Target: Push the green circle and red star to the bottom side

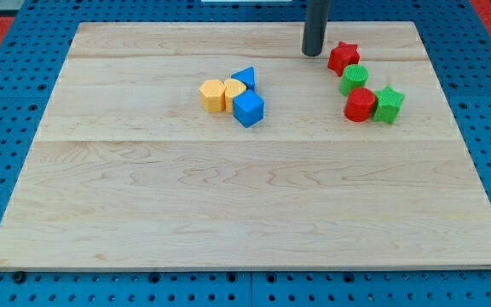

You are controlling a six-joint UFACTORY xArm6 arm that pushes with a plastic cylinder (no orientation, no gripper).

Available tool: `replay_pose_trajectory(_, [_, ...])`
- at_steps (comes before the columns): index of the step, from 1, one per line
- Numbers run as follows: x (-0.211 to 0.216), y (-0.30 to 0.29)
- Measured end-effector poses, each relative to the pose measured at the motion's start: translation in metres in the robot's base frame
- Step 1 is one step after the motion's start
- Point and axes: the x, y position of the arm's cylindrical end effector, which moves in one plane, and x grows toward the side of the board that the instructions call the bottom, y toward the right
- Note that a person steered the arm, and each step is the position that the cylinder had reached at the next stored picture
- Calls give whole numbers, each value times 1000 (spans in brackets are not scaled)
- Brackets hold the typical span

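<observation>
The red star [343,57] lies near the view's top right on the wooden board [245,205]. The green circle [354,78] sits just below it, touching it. My tip [314,53] stands just left of the red star, close beside it at about the same height in the view. A red circle [360,104] lies below the green circle, with a green star [389,104] at its right.
A cluster sits left of centre near the top: a yellow hexagon [213,95], a yellow block [233,89], a blue triangle [244,78] and a blue cube [248,109]. A blue pegboard [7,170] surrounds the board.
</observation>
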Motion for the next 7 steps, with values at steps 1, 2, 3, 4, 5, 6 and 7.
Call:
replay_pose_trajectory(1, [0,36])
replay_pose_trajectory(2, [0,62])
replay_pose_trajectory(3, [-8,65])
replay_pose_trajectory(4, [-15,81])
replay_pose_trajectory(5, [2,84])
replay_pose_trajectory(6, [20,84])
replay_pose_trajectory(7, [33,84])
